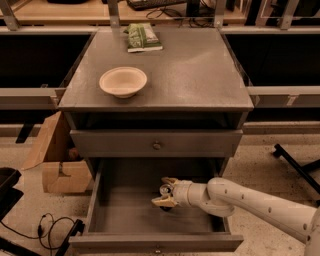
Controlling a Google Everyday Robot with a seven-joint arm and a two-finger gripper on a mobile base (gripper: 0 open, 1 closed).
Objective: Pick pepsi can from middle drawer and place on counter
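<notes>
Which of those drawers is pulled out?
The lower one, the middle drawer: it juts forward with the pincer reaching inside, open around the pepsi can. The drawer above sits flush, shut.

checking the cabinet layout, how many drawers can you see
2: a closed drawer under the counter, and the open middle drawer below it, where the gripper sits by the pepsi can.

This looks like a robotics lab or workshop. A grey cabinet (200, 142) stands on a speckled floor (265, 165), with a cardboard box (60, 175) at its left, loose cables (45, 225) on the near left and a workbench (75, 12) at the far side. A robot's gripper (161, 191) reaches inside the open drawer (125, 210).
</notes>
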